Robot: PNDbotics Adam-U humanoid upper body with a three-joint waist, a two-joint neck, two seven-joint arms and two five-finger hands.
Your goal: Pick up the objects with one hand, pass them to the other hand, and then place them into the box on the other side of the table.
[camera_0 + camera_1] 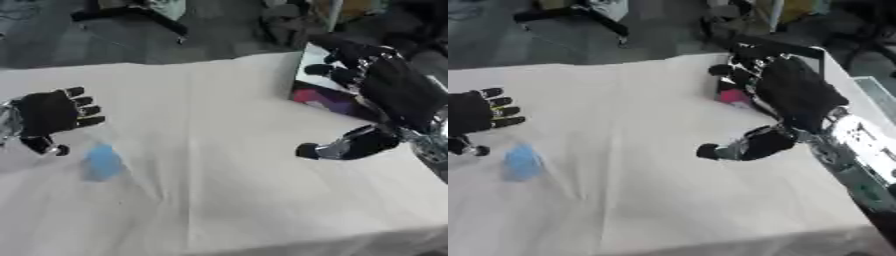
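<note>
Cloth covers the whole tabletop (227, 200), off-white fabric with soft creases running across it, a bit rumpled down the middle. Sitting on it at about 8 o'clock is the blue object (103, 161), a small rounded lump, smooth looking, too blurry to make out any more than colour and shape. No label or writing readable on it.

Just above it, at 9 o'clock, the left hand (51, 115) hangs with fingers spread wide and straight, palm facing in, holding nothing. Matte black shell, some silver at the wrist. It's near the blue object but not touching.

Over at 3 o'clock the right hand (794, 97) is also spread wide, empty, thumb sticking out toward the centre, black with shiny metal bits around the wrist.

Behind it at 2 o'clock is the box (308, 70), pale flat walls, with a pink and purple pattern on its near side. Can't read any print there either.
</note>
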